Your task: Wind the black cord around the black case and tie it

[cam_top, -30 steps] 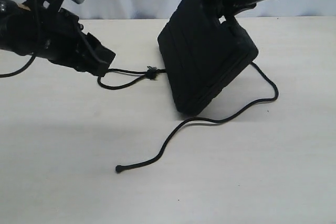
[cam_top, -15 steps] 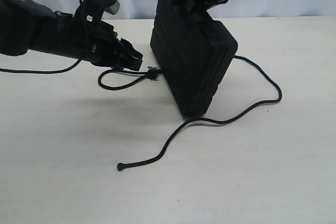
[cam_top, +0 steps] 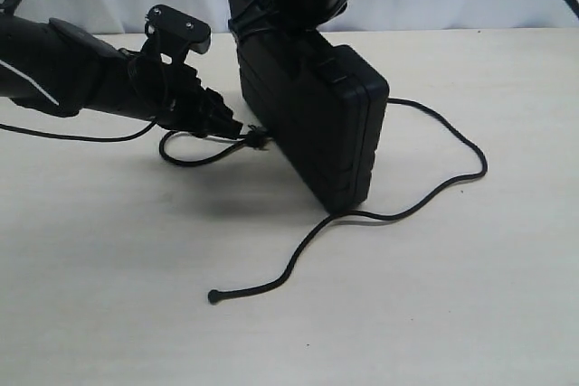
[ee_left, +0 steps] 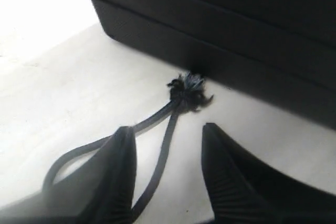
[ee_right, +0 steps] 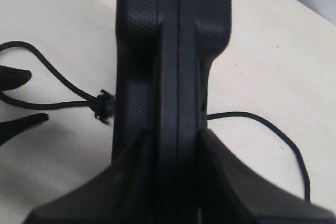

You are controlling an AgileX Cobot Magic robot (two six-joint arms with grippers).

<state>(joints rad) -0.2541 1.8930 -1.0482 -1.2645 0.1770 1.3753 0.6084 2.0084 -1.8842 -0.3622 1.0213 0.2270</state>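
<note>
Your left gripper [ee_left: 168,129] has its fingers spread. One strand of the black cord [ee_left: 164,145] runs up between them and hugs the inner side of one finger, and no pinch shows. Just past the tips sits the frayed knot [ee_left: 188,90], close against the lower edge of the black case [ee_left: 236,35]. The loop [cam_top: 188,155] curls back under that gripper on the desk.

Your right gripper [ee_right: 176,148] is clamped on the case [ee_right: 173,51], one finger pressed to each side of the narrow handle ridge along its top. The case [cam_top: 317,124] is tipped, with only its bottom end down on the desk [cam_top: 109,296]. It stands about midway along the far edge and a little in from it, and its top leans toward the far left corner.

The case is matte, ribbed and rounded at the corners, and no turn of the cord [cam_top: 483,167] lies across its faces. The cord comes out from behind its right side, swings wide toward the right edge, then doubles back past the foot of the case. It ends at the knobbed tip [cam_top: 214,296] — well apart from both grippers.

Room for you: the near half of the desk shows bare surface around that tail — broad on the near left and the near right.
</note>
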